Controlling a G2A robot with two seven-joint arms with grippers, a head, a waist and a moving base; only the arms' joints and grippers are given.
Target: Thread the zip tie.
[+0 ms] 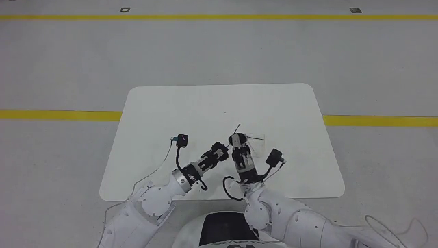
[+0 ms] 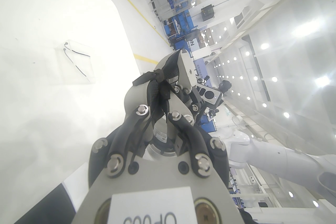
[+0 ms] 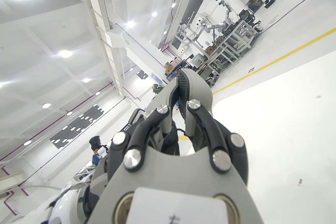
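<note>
- Grippers sit tip to tip above the near middle of the table (image 1: 205, 104). The left gripper (image 1: 222, 149) comes in from the robot's left, and the right gripper (image 1: 237, 138) is just beside it, almost touching.
- The left gripper is clenched, its pads closed on a black piece that I take for the head end of the zip tie (image 2: 148, 77). The piece pokes out sideways past the fingertips.
- The right gripper's pads are pressed flat together in its own wrist view. Whatever they pinch is too thin to make out there.
- From above, a thin dark strand stands just past the right gripper's tip and points away from the robot. I judge it to be the tie's tail, so its long axis runs roughly front to back.
- With the tail on the right and the head on the left, just beside each other, the coming move looks like a matter of alignment rather than reach.
- A clear tray (image 1: 254, 137) lies flat on the table near the right gripper's far side, with loose black ties inside.
</note>
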